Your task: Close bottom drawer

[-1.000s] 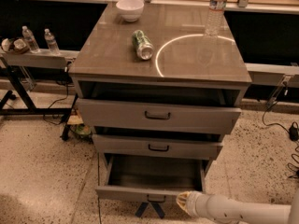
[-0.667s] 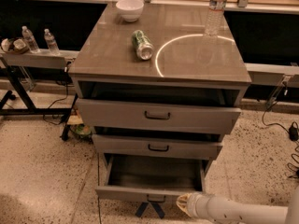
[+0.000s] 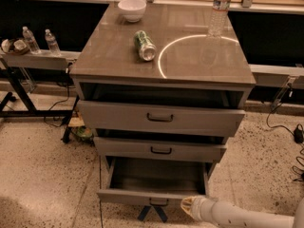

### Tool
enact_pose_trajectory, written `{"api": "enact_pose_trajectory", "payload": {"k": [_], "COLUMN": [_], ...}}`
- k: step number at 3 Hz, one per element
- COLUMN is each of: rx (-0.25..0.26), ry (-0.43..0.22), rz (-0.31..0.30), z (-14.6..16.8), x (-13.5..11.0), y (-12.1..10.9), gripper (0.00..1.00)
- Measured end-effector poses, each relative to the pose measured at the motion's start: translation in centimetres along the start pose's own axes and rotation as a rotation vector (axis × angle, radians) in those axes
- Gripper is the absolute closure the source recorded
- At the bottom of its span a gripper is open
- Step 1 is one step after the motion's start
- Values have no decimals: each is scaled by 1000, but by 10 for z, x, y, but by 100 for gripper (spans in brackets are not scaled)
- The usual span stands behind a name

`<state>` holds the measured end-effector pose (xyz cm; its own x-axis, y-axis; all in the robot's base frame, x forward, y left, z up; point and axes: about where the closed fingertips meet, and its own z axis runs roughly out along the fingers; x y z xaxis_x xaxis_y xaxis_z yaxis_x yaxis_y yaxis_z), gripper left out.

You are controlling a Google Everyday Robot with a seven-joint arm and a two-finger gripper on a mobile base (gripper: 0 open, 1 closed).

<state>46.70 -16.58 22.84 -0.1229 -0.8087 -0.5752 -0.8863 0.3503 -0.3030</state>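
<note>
Camera view: the bottom drawer (image 3: pixel 142 196) is standing pulled out at the foot of the cabinet (image 3: pixel 190 65).
Just right of the drawer's dark handle (image 3: pixel 158 202), the gripper (image 3: pixel 190 207) is sitting at the drawer front, touching it or just beside it; whether it is clenched or released I cannot tell. The white arm (image 3: pixel 247 217) is reaching in low and almost level from the lower right.

Cabinet (image 3: pixel 118 65) with 3 drawers, upper 2 slightly out. Bottom drawer (image 3: pixel 124 194) out farthest, grey box open, dark handle (image 3: pixel 159 202) on its front. Gripper (image 3: pixel 189 206) low in view, just beside the front's right end. On top: green can (image 3: pixel 144 45) lying down, white bowl (image 3: pixel 132 9), bottle (image 3: pixel 220 8).
</note>
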Motion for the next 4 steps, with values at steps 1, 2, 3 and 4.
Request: {"api": "enact_pose_trajectory", "payload": {"k": [1,2,3,4], "rx": [52,64,67,76], "ry": [4,16,39,52], "rz": [-32,-42,-63,-100], "z": [12,16,23,33], "x": [19,27,43,57], "y": [-19,-25,-28,-30], "gripper": [100,100,100,100]}}
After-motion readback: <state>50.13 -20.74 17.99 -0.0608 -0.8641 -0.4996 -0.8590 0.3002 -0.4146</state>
